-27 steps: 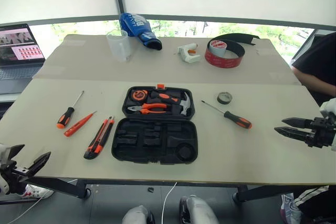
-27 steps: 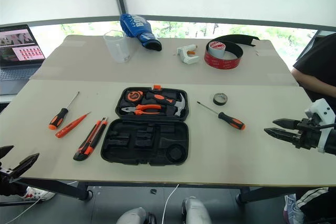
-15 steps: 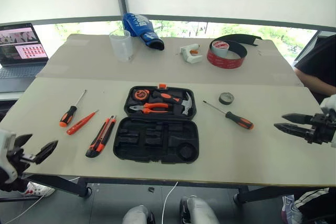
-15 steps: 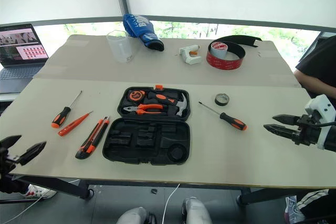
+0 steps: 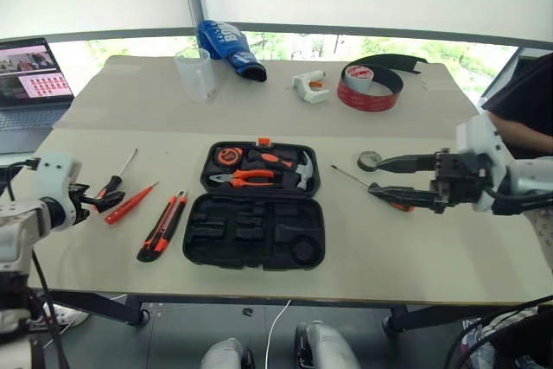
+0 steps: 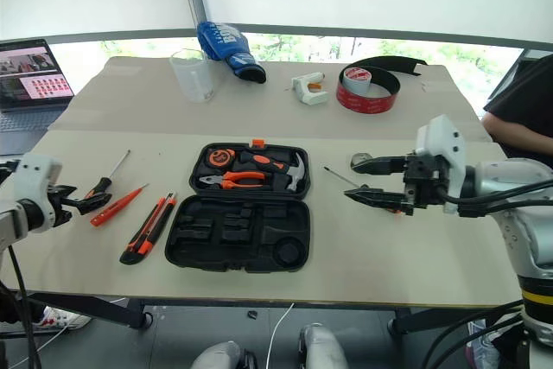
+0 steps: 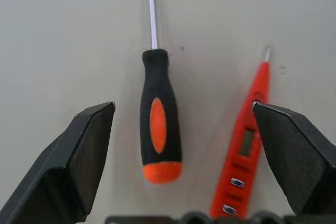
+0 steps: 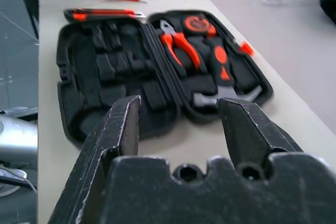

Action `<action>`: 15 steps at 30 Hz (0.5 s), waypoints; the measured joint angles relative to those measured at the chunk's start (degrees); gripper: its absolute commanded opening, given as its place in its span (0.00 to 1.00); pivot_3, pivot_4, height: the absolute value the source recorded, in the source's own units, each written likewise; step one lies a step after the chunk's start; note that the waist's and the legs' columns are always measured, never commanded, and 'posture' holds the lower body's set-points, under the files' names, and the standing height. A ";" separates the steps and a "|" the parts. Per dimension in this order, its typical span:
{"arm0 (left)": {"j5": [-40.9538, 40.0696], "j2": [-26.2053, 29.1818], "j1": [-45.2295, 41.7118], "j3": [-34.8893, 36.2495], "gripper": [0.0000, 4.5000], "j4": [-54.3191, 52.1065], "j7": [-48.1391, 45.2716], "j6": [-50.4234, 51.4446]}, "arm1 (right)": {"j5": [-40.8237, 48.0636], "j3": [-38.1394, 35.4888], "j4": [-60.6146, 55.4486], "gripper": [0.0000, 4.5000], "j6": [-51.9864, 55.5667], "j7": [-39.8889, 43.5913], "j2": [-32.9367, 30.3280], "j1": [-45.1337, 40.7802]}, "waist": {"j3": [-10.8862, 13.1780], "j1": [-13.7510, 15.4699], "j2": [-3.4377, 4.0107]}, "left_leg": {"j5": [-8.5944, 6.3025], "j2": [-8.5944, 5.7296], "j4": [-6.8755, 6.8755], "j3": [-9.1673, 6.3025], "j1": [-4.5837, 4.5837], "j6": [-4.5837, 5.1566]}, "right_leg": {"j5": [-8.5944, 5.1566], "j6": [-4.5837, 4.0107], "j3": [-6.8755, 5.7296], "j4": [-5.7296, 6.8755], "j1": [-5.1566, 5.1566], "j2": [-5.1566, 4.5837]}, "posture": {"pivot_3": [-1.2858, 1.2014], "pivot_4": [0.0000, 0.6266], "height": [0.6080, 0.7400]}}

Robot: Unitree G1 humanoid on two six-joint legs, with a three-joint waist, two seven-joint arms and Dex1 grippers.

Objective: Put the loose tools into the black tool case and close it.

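Observation:
The black tool case (image 5: 256, 232) lies open mid-table; its far half holds pliers, a hammer and a tape measure. To its left lie an orange-black utility knife (image 5: 162, 227), a thin red screwdriver (image 5: 131, 203) and an orange-and-black screwdriver (image 7: 160, 129). My left gripper (image 5: 111, 202) is open, hovering at that screwdriver's handle end, its fingers (image 7: 84, 150) on either side of it. Right of the case are a small dark tape roll (image 5: 370, 160) and a second screwdriver (image 5: 350, 177), its handle mostly hidden behind my open right gripper (image 5: 378, 174), which points left toward the case (image 8: 131, 66).
A laptop stands off the table's left side; along the table's far side stand a clear cup (image 5: 196, 73), a blue bag (image 5: 226, 47), a white glue gun (image 5: 309, 85) and a big red-and-grey tape roll (image 5: 371, 84). A person's dark sleeve (image 5: 527, 101) is at the right edge.
The left gripper came from over the table's near left corner to the left screwdriver's handle. The right gripper swung left from the table's right edge to over the right screwdriver. Both stay open.

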 measured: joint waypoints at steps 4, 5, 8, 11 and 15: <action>3.91 -0.47 -6.79 -3.65 0.94 12.01 -0.82 -5.20 | 0.74 1.80 -3.02 0.73 1.11 -1.78 1.41 -0.39 | 0.00 0.02 -0.02 | 0.22 -0.02 0.00 0.31 -0.18 0.40 | -0.05 -0.01 -0.33 -0.01 -0.11 0.06 | 0.52 0.24 0.92; 4.26 -0.75 -7.77 -3.91 0.88 13.75 -1.04 -5.72 | 0.77 1.86 -3.22 0.73 1.19 -2.03 1.43 -0.36 | 0.00 0.04 -0.02 | 0.23 -0.03 0.00 0.40 -0.29 0.41 | -0.06 0.00 -0.39 -0.01 -0.18 0.03 | 0.52 0.24 0.92; 5.19 -1.47 -10.95 -4.05 0.66 19.18 -2.09 -8.23 | 1.05 1.80 -3.84 0.73 1.32 -2.82 1.48 -0.09 | -0.01 0.04 -0.03 | 0.24 0.01 0.14 0.60 -0.67 0.43 | -0.07 -0.02 -0.70 0.04 -0.47 -0.02 | 0.52 0.24 0.92; 5.96 -1.51 -12.44 -4.42 0.42 23.11 -3.52 -10.77 | 1.10 1.73 -4.38 0.73 1.34 -3.58 1.52 1.12 | -0.01 -0.09 -0.02 | 0.25 0.02 0.26 0.59 -0.68 0.42 | -0.10 -0.06 -0.74 0.19 -0.49 -0.03 | 0.52 0.24 0.92; 6.47 -1.72 -12.75 -4.76 0.20 24.93 -4.03 -12.26 | 1.31 1.65 -4.58 0.73 1.35 -3.74 1.51 2.15 | -0.02 -0.46 -0.03 | 0.25 0.07 0.56 0.48 -0.60 0.41 | -0.15 -0.10 -0.56 0.64 -0.49 -0.10 | 0.52 0.24 0.92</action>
